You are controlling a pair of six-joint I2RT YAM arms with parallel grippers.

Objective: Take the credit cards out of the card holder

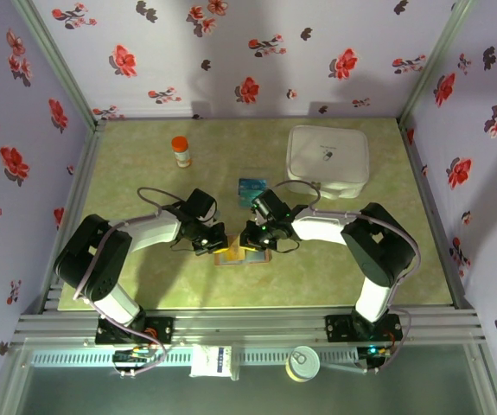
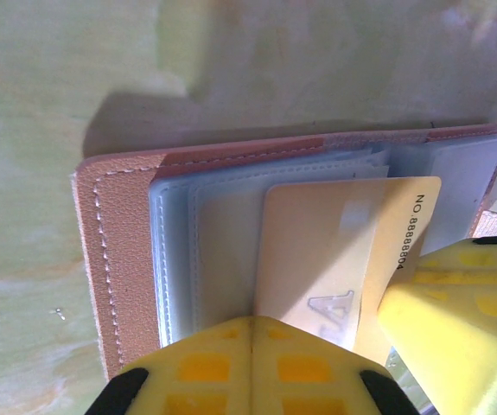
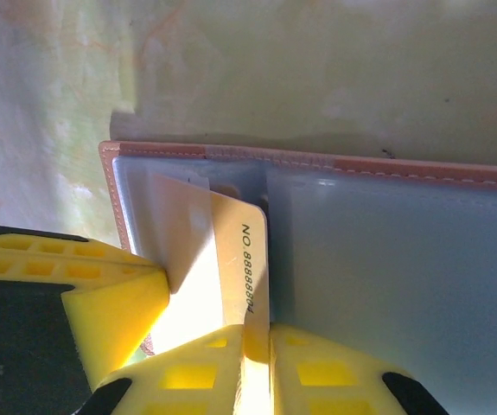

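Card holder: right wrist shows right tool pinching yellow card, left tool closed

The pale yellow card, right of centre in the left wrist view, bears black print "NO. 8888804", its end hidden, and a large pale "A".

card holder: reddish-brown, blue-grey inside | card: pale yellow | walls: red-floral

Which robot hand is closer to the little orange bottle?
Left. The left gripper sits nearer the arm bases than the orange bottle, slightly to its right. The right gripper, pinching the yellow card, is even farther right.
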